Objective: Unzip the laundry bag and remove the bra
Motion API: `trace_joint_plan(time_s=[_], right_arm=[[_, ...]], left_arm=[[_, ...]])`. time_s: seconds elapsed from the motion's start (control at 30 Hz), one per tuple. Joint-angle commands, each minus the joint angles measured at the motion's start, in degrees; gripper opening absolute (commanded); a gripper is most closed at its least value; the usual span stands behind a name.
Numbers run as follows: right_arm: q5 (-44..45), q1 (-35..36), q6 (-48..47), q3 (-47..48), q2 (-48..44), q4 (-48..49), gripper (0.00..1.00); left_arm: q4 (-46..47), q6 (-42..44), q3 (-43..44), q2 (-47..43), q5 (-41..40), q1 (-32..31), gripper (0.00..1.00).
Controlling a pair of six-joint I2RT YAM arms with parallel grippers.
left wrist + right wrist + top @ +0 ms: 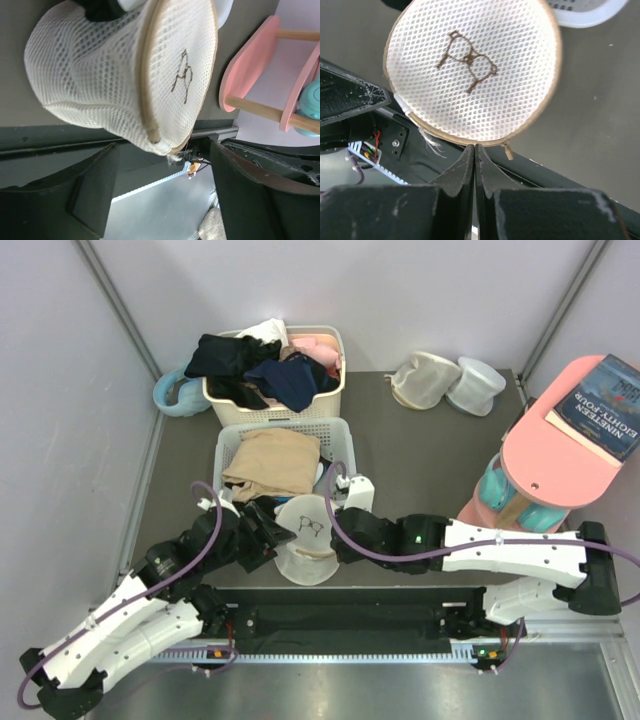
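Dark surface [420, 460]: carries laundry bag [305, 542] at near edge, lodged between both claws. Flat pictogram face turned toward right claw [474, 150]; mesh side wall turned toward left claw [164, 155]. Left claw released, fingers spread wide, bag just ahead and apart. Right claw clenched, tips meeting at bag's rim; cannot tell whether anything is pinched. Zip tab [507, 150] just beside those tips, apparently free. Right arm judged nearer for the pull. Bra not seen; presumably inside.
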Motion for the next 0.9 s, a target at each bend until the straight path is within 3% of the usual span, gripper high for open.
trace_joint_plan(time_s=[0.0, 0.1, 0.13, 0.17, 0.27, 0.4, 0.57, 0.87], right_arm=[[-2.72, 0.97, -2.19, -0.96, -0.47, 5.90, 0.00], [-3.34, 0.88, -3.69, -7.20, -5.12, 9.60, 0.06], [-3.51, 0.88, -3.86, -8.53, -6.27, 10.21, 0.11], [-4.12, 0.88, -5.43, -9.76, -7.50, 11.09, 0.21], [-6.32, 0.88, -8.08, -14.07, -10.94, 12.59, 0.35], [-7.03, 0.97, -11.06, -17.24, -11.82, 13.73, 0.45], [-7.55, 0.88, -15.29, -15.41, -8.67, 15.93, 0.50], [-6.68, 0.53, -18.45, -13.56, -0.67, 17.52, 0.49]], left_arm=[[-4.80, -3.94, -1.11, -2.71, 0.10, 0.03, 0.74], [0.29, -6.23, -3.74, -3.95, 2.03, 0.03, 0.73], [1.52, -6.50, -4.10, -3.69, 2.30, 0.03, 0.73], [3.01, -6.59, -4.19, -3.34, 2.22, 0.03, 0.72], [3.46, -5.97, -3.23, -1.40, 2.04, 0.03, 0.73], [5.57, -5.18, -2.96, 0.80, 2.22, 0.03, 0.72], [5.93, -5.27, -3.14, 1.15, 1.78, 0.03, 0.66], [6.80, -5.18, -3.32, 2.03, 1.78, 0.03, 0.66]])
